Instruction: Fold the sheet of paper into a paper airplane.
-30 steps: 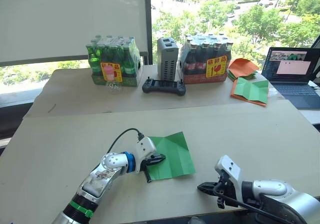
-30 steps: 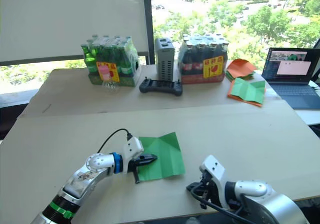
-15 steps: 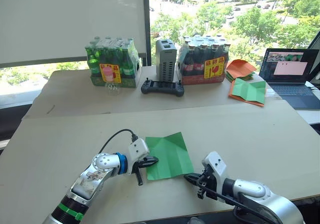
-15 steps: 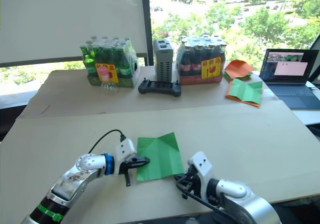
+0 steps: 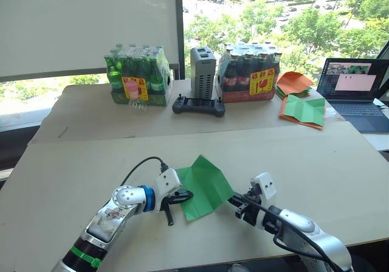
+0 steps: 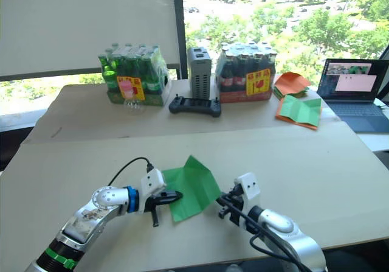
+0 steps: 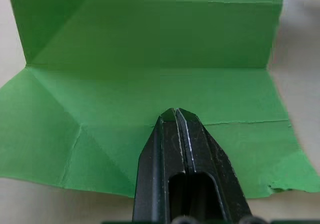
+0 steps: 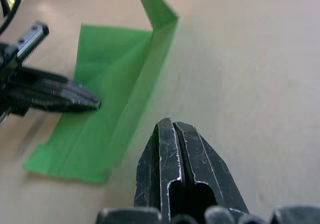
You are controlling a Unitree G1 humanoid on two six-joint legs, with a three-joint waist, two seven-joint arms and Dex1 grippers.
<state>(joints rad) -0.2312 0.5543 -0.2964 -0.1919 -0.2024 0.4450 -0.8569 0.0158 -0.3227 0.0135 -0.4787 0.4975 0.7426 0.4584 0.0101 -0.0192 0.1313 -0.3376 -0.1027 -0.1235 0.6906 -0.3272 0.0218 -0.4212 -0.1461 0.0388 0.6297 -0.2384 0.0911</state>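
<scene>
The sheet of paper (image 5: 203, 184), bright green and creased, lies on the near table (image 5: 316, 156). Its right part stands raised along a crease (image 8: 159, 31), while the left part lies flat. My left gripper (image 5: 185, 195) is shut, and its fingertips (image 7: 175, 116) rest on top of the sheet's left part near the edge. My right gripper (image 5: 233, 200) is also shut with nothing in it. It sits low on the table at the foot of the raised right flap, its fingertips (image 8: 170, 126) just short of the paper.
On the far table stand a pack of green bottles (image 5: 138, 74), a grey box (image 5: 203, 71), a pack of dark bottles (image 5: 250, 71) and a black controller (image 5: 199, 106). At the right are an orange paper pile (image 5: 295, 82), a green sheet on orange paper (image 5: 305, 109) and a laptop (image 5: 355, 89).
My right gripper has moved left and away from me to the sheet's right edge. The sheet's right part has risen from flat. My left gripper stays on the sheet.
</scene>
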